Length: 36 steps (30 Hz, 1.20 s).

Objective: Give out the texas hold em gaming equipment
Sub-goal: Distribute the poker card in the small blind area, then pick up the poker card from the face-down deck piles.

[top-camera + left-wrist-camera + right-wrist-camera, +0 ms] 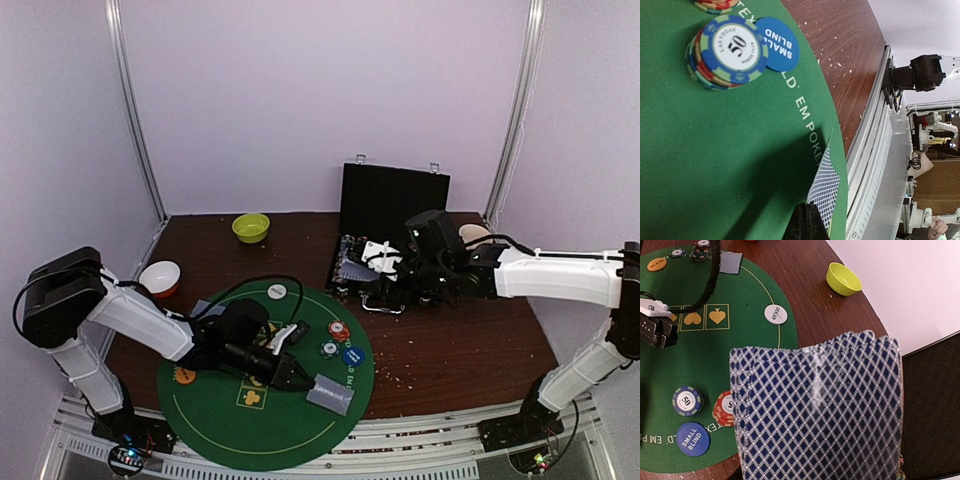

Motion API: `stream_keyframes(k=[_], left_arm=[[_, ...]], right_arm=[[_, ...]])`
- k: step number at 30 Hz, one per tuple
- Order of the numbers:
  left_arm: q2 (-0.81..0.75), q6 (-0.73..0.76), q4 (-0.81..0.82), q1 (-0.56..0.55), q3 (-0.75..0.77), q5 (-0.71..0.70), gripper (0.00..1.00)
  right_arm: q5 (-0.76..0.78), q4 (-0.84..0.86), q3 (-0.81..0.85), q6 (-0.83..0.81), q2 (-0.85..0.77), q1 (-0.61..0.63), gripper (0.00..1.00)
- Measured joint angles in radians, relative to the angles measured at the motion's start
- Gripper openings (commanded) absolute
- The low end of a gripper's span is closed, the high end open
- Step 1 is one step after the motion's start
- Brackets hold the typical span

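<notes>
The left hand (294,374) hovers low over the near right part of the round green mat (215,425), its tip just beside a small pile of blue-backed cards (826,192) lying at the mat's near right edge. Two dark fingers show closed together in the wrist view, but I cannot tell whether this hand touches the cards.

Further in on the mat, right of centre, a stack of chips (730,50) topped by a 50 stands touching a blue small blind disc (779,44). A red stack (724,409) stands just beyond them. A white dealer disc (775,314) lies at the mat's far edge. An orange disc (656,264) and a second pile (731,262) of cards lie on its left side.

The right hand (385,268) is off the mat to the far right, over an open black case (395,200) on the worktop (470,350). A fanned deck (815,410) fills its wrist view and hides the fingers. Since the deck hangs in the air, the hand is most likely clamped on it.

The step in hand looks like dealing: two places have cards and most pieces are laid out. Next, the right hand would need to carry the deck towards the mat so that single cards can be peeled off without the fan spilling.
</notes>
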Motion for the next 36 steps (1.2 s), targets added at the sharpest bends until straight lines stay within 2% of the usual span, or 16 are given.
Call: stream_keyframes(k=[2,3,6,11,18,22,26,36], left_arm=[[0.007,0.0,-0.004,-0.008,0.018,-0.003,0.01],[0.006,0.001,-0.006,-0.014,0.024,-0.003,0.08],[0.005,0.008,-0.023,-0.027,0.04,-0.01,0.36],[-0.069,0.022,-0.115,-0.034,0.04,-0.055,0.63],[-0.3,0.159,-0.365,-0.01,0.201,-0.159,0.82],[-0.418,0.206,-0.41,0.102,0.287,-0.178,0.95],[-0.444,0.248,-0.391,0.188,0.327,-0.178,0.98],[-0.272,0.321,-0.373,0.186,0.401,-0.17,0.97]], right_arm=[[0.0,-0.002,-0.004,0.0,-0.009,0.004,0.47],[0.0,-0.002,-0.004,0.0,-0.011,0.005,0.47],[0.001,-0.003,-0.004,-0.003,-0.021,0.009,0.47],[0.001,-0.014,-0.004,-0.009,-0.034,0.016,0.47],[0.003,-0.045,-0.004,-0.033,-0.039,0.043,0.47],[0.003,-0.056,0.003,-0.035,-0.039,0.068,0.47],[0.003,-0.061,0.03,-0.043,-0.036,0.095,0.47],[-0.001,-0.046,0.091,-0.048,-0.008,0.15,0.47]])
